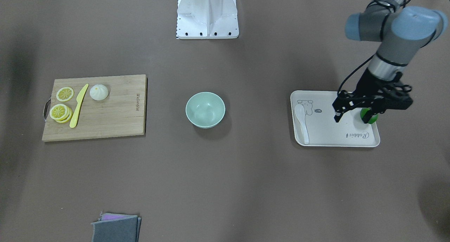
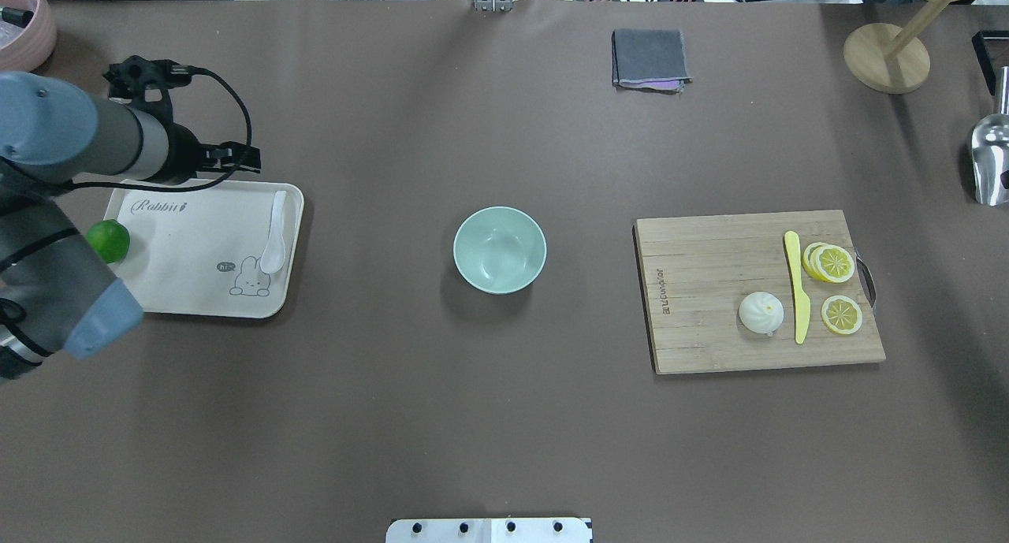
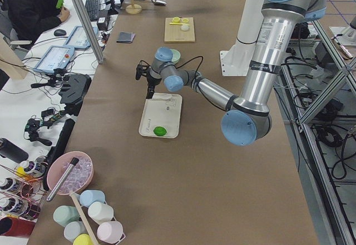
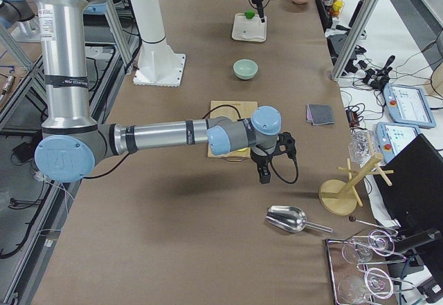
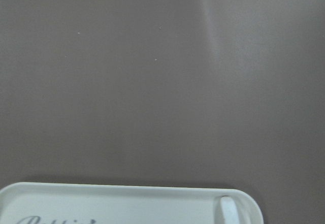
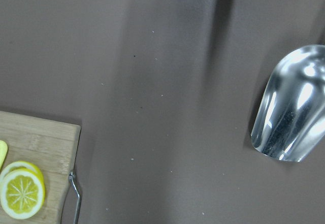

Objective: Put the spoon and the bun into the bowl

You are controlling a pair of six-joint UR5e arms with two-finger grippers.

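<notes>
The white spoon point(image 1: 301, 122) lies on the cream tray point(image 1: 337, 136), next to its bunny print; it also shows in the overhead view point(image 2: 275, 232). The white bun point(image 1: 98, 92) sits on the wooden cutting board point(image 1: 112, 112) beside the yellow knife point(image 1: 78, 106). The mint-green bowl point(image 1: 205, 109) stands empty at the table's middle. My left gripper point(image 1: 342, 110) hangs open and empty above the tray, between the spoon and a green lime point(image 1: 369, 116). My right gripper point(image 4: 264, 175) shows only in the exterior right view, beyond the board's handle end; it is open and empty.
Lemon slices point(image 1: 65, 94) lie on the board's end. A folded grey cloth point(image 2: 649, 58) lies at the far edge. A metal scoop point(image 2: 989, 161) and a wooden stand point(image 2: 887, 57) sit at the far right. Open brown table lies between tray, bowl and board.
</notes>
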